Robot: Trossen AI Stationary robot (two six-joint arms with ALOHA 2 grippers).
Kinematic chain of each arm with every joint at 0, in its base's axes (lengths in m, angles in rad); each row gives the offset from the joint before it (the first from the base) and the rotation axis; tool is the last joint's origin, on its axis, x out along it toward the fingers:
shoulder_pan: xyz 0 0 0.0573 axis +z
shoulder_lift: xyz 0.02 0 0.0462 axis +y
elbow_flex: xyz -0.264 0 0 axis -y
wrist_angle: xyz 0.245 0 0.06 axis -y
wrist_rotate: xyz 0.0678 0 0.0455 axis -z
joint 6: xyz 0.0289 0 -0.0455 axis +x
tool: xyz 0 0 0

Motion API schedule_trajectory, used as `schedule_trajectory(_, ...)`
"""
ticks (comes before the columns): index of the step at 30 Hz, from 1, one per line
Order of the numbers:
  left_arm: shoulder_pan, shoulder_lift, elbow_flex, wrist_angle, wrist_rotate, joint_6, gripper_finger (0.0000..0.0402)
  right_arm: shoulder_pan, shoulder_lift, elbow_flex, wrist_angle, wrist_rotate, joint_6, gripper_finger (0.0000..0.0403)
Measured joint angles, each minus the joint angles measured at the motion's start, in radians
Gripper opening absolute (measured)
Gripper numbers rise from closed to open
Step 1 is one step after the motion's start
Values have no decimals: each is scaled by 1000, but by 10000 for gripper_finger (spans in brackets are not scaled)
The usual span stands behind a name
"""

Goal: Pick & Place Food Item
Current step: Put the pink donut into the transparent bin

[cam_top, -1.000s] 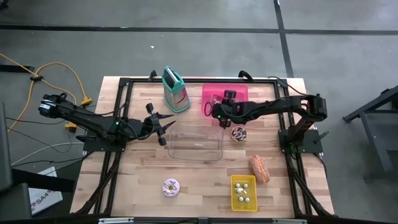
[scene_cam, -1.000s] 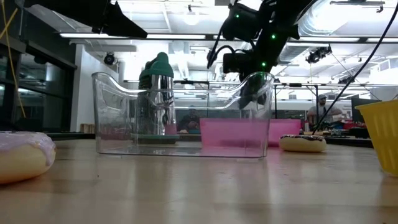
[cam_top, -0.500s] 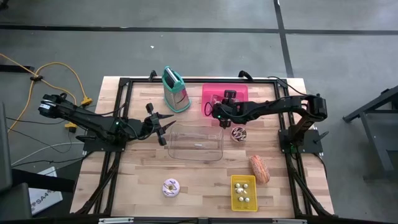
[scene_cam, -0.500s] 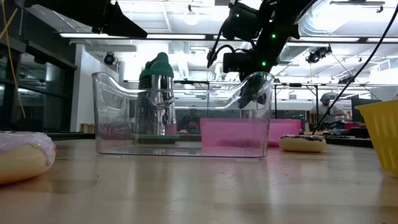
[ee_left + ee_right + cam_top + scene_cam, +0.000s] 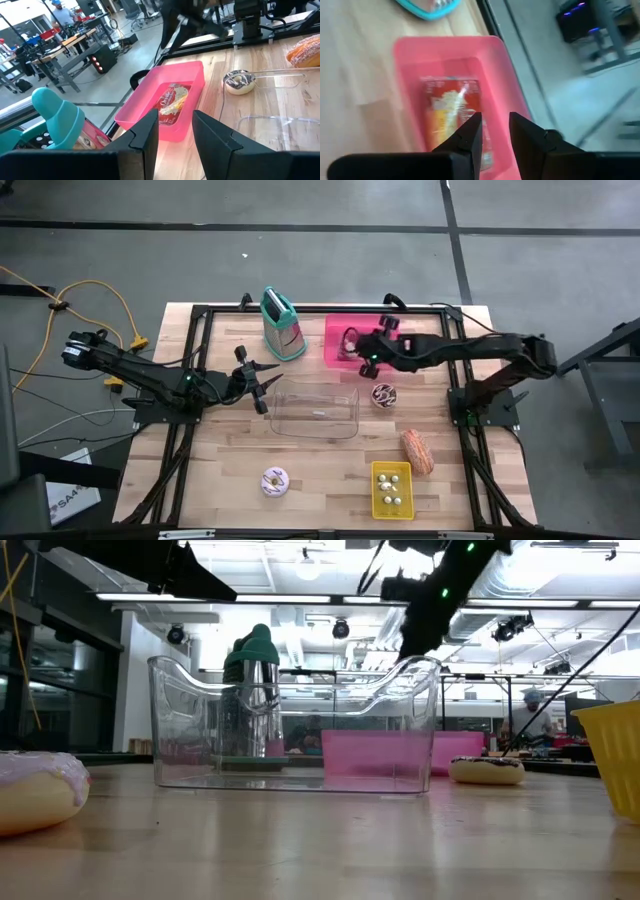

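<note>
Over the pink tray [image 5: 352, 340] at about 1 o'clock on the table, the right gripper [image 5: 492, 131] is rising with its fingers slightly parted, nothing held. Looks like a move up and away: the snack packet [image 5: 454, 116] is still lying in the tray. Its lettering can't be read. The left gripper [image 5: 175, 131] is parked at 9 o'clock beside the clear tub [image 5: 316, 408], part open, empty.

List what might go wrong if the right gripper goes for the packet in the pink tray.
1. The red snack packet lies flat in the shallow pink plastic tray; the narrowly parted right gripper may slide off it.
2. A low approach may catch the tray's wall and drag the tray.
</note>
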Motion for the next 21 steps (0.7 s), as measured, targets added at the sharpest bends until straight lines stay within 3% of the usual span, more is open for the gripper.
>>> schedule_trajectory(10, -6, 0, 0, 0, 3, -8, 113, 36, -162, 0, -148, -119, 209, 86)
schedule_trajectory(21, -48, 0, 0, 0, 3, -10, 113, 139, -184, 0, -184, -157, 240, 86)
